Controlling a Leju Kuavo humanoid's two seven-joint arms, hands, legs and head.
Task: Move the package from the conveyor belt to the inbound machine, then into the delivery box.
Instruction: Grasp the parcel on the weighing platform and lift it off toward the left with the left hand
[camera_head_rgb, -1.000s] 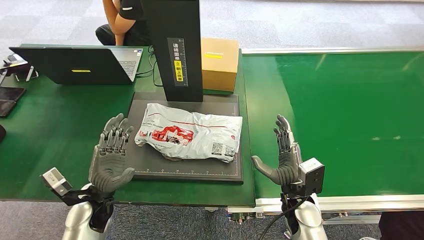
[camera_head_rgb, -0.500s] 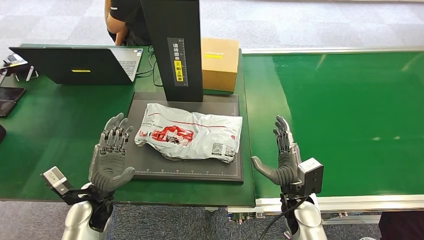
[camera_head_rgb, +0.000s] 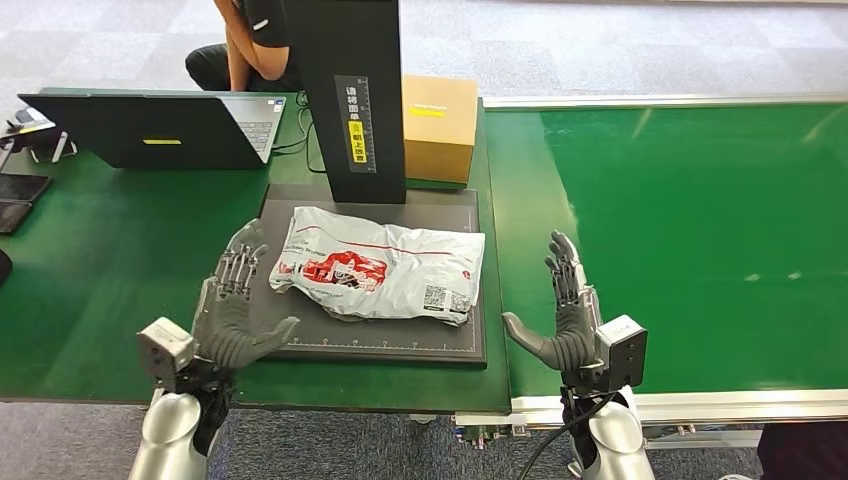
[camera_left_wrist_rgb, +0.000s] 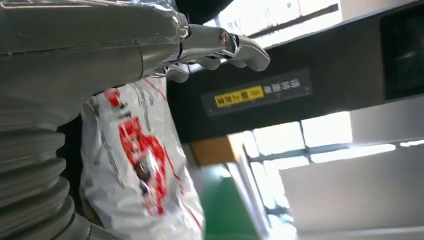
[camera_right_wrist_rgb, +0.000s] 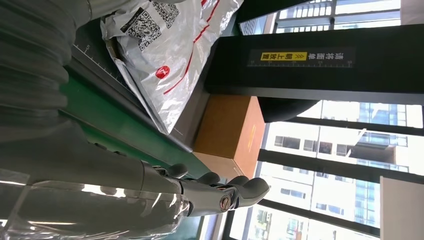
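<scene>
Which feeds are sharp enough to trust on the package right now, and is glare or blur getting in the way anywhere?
Head view: evenly lit and sharp, the package print legible, mild sheen on the belt. Left wrist view: bright windows wash out the background, the package is soft and blurred, the left hand is out of focus. Right wrist view: sharper, the package code readable, though the windows are overexposed and the right hand is blurred.

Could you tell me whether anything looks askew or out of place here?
Nothing serious. The package lies crumpled and slightly skewed on the machine's black plate, fully within its edges. Both hands, left and right, flank it, open, holding nothing.
</scene>
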